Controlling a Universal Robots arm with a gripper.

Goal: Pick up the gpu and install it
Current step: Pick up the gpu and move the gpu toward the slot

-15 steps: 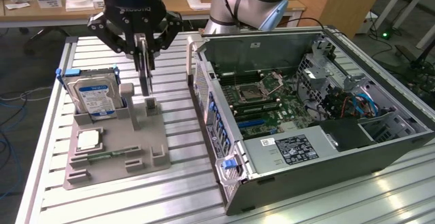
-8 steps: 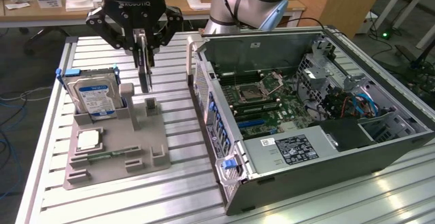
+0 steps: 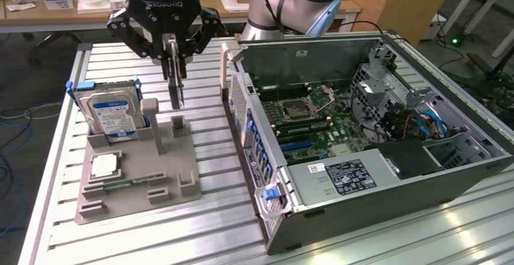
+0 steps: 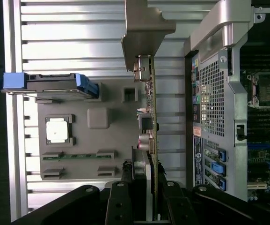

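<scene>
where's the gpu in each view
Exterior view: gpu hangs upright in the tool, above the grey tray, beside the open case.
Wrist view: gpu runs edge-on from the tool, between tray and case.
Shared landmark: the blue-railed hard drive standing in the tray.

**One brand name legible**
"ROBOTIQ" stands upside down on the gripper [image 3: 174, 49] body, at eleven o'clock; hard drive [image 3: 112, 113] and power supply [image 3: 347, 176] labels are unreadable.

Arm [image 3: 309, 0] reaching forward, wrist vertical, pincer [image 3: 177, 54] pointing down, clamped on upright gpu [image 3: 175, 87]
</scene>
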